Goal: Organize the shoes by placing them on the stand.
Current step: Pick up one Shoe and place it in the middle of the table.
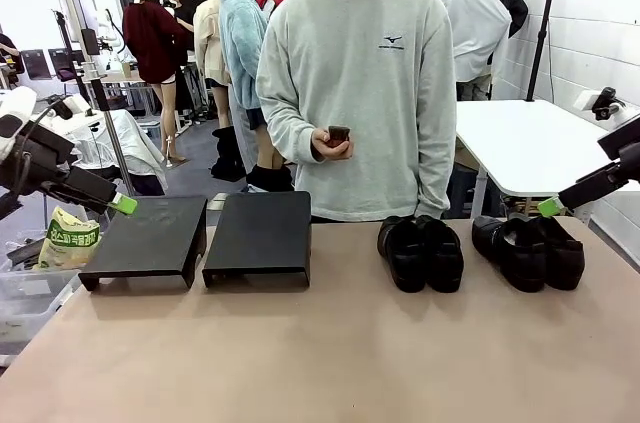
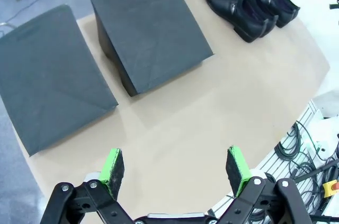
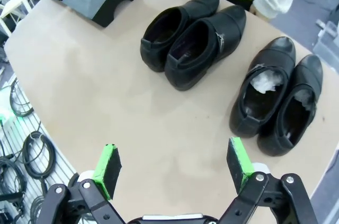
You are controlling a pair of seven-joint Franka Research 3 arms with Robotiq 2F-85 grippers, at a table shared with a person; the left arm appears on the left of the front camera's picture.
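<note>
Two pairs of glossy black shoes stand on the tan table: one pair right of centre, the other near the right edge. Two black sloped stands sit side by side at the left, nothing on them. My left gripper hovers open high above the table, short of the stands; in its wrist view the stands and shoes lie far below. My right gripper hangs open high above the table, short of the right pair; its wrist view looks down on both pairs, the latter stuffed with paper.
A person in a grey sweatshirt stands at the far edge, holding a small dark object. A white table stands behind at the right. A yellow-green packet lies in a bin off the left edge. Cables hang below the near edge.
</note>
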